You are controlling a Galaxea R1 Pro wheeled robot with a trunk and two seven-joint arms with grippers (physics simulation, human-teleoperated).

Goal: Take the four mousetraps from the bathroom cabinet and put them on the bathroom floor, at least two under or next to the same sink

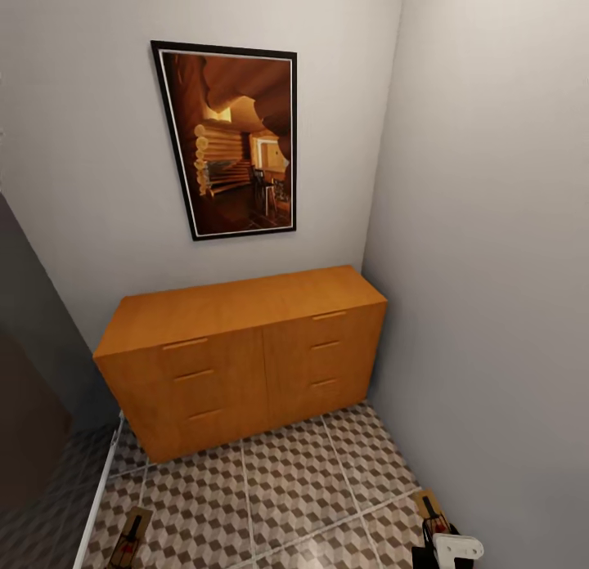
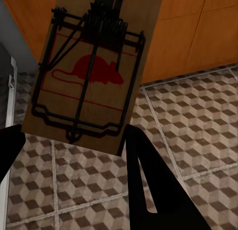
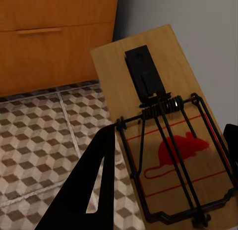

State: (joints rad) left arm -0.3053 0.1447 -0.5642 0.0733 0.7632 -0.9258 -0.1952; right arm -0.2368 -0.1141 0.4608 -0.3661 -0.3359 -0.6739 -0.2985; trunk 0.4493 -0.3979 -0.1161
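So, facing the orange-brown cabinet [image 1: 245, 352] tucked into the corner under a framed cabin picture [image 1: 233, 140], drawers all looking shut. Hovering over the cube-pattern bathroom floor [image 1: 286, 487] in front of it. Gripping a mousetrap in each arm: left gripper [image 2: 69, 141] clamping the short end of the left mousetrap [image 2: 91, 74], red mouse print and black wire showing, peeking in at the bottom edge of the head view [image 1: 131, 536]. Right gripper [image 3: 168, 175] pinching the right mousetrap [image 3: 163, 126] across its sides, up against the grey wall, also poking in down by the bottom right [image 1: 429, 510]. Both being held off the tiles.
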